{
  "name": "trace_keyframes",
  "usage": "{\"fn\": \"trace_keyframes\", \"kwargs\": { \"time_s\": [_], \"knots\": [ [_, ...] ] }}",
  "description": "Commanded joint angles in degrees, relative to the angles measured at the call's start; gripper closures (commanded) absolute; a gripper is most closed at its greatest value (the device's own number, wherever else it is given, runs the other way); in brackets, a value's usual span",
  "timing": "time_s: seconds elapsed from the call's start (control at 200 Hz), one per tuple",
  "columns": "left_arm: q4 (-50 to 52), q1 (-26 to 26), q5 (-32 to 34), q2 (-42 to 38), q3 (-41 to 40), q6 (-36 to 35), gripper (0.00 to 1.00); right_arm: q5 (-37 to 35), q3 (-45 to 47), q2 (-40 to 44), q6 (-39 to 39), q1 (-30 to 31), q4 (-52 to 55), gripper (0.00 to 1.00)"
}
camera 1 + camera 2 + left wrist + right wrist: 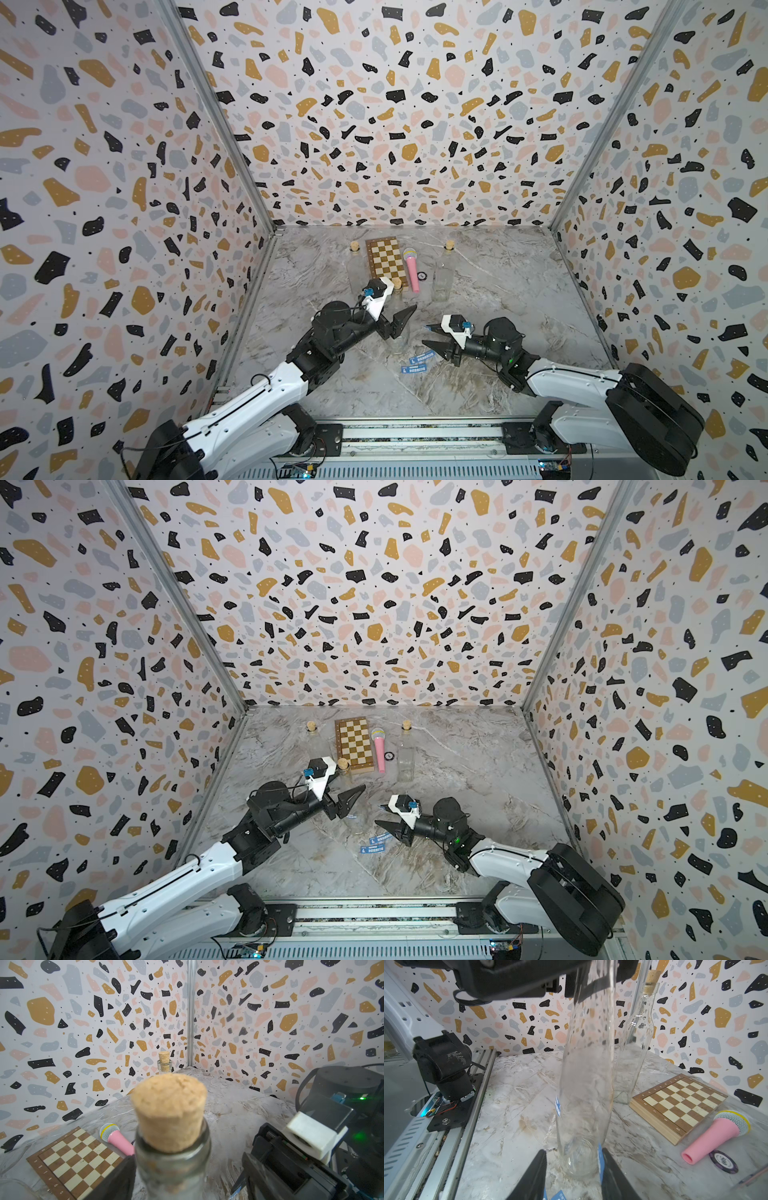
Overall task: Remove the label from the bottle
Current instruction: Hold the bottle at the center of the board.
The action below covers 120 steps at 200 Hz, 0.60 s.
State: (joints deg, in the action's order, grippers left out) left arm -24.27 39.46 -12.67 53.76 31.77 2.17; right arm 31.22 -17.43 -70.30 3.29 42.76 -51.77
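**Bottle Stands Between My Two Arms**

The corked glass bottle (587, 1064) stands upright on the table (508, 1105). My left fingers (122, 1182) straddle its neck, spread, with a gap on one side. My right fingers (533, 1174) flank its base, half-spread and unclamped. A blue label (557, 1105) clings low on the glass, and peeled pieces (420, 357) lie nearby.

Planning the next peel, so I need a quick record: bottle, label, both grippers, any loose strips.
bottle: upright, clear, corked, between the arms
label: blue, on the bottle's lower part
left gripper: around the bottle's upper part; grip unclear
right gripper: jaws apart, straddling the bottle's base beside the label
loose strips: two blue, flat on the table near the right gripper
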Motion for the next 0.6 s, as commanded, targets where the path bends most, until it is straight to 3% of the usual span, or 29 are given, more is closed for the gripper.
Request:
{"fn": "trace_keyframes", "kwargs": {
  "time_s": [0.0, 0.24, 0.491, 0.596],
  "knots": [
    [-6.66, -0.56, -0.89, 1.11, -0.39, -0.95, 0.27, 0.94, -1.99, 1.72, 0.08, 0.22, 0.26, 0.57],
    [-9.46, -0.62, 2.32, 3.27, -0.81, -0.96, 0.53, 1.03, -1.91, 2.17, 0.15, 0.26, 0.79, 0.57],
    [-9.05, -0.63, 7.89, 2.09, -0.64, 2.25, 0.99, 1.29, -1.92, 2.41, 0.66, 0.25, 1.06, 0.58],
    [-3.6, -0.55, 14.9, 0.23, 1.0, 6.63, 1.0, 1.91, -2.38, 2.43, 1.02, 0.38, 0.87, 0.59]
  ]
}}
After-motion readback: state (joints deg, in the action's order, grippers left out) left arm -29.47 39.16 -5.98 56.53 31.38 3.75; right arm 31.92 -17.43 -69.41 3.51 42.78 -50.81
